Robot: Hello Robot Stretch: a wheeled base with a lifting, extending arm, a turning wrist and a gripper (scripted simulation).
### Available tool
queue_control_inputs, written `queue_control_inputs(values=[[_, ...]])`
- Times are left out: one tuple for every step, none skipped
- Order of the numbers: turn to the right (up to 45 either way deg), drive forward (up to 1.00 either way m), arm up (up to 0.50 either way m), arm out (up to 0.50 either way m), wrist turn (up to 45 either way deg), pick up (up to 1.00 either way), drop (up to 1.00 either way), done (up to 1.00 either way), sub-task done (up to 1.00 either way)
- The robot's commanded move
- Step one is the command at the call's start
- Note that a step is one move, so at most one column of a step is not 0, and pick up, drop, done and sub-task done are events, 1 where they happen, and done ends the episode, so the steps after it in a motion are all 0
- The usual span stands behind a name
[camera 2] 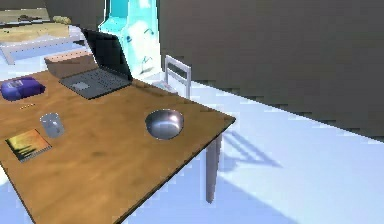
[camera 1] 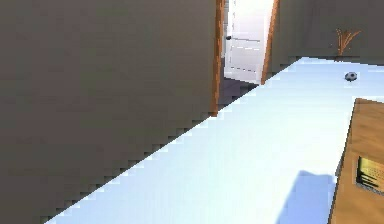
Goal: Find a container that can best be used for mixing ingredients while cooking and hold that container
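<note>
A grey metal bowl (camera 2: 165,123) stands upright on the wooden table (camera 2: 120,165), near its far right corner in the arm side view. It looks round and hollow, with a dark inside. A small clear glass (camera 2: 52,124) stands to the bowl's left on the same table.
An open laptop (camera 2: 103,64), a cardboard box (camera 2: 68,62), a purple object (camera 2: 22,89) and a book (camera 2: 28,144) share the table; a chair (camera 2: 177,75) stands behind it. In the forward view, a white door (camera 1: 246,38) is ahead, the table edge (camera 1: 362,150) right, a small dark object (camera 1: 351,76) on pale floor.
</note>
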Motion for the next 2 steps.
queue_control_inputs(values=[[0.0,0.0,0.5,0.0,0.0,0.0,0.0,0.0,0.0],[0.0,0.0,0.38,0.0,0.0,0.0,0.0,0.0,0.0]])
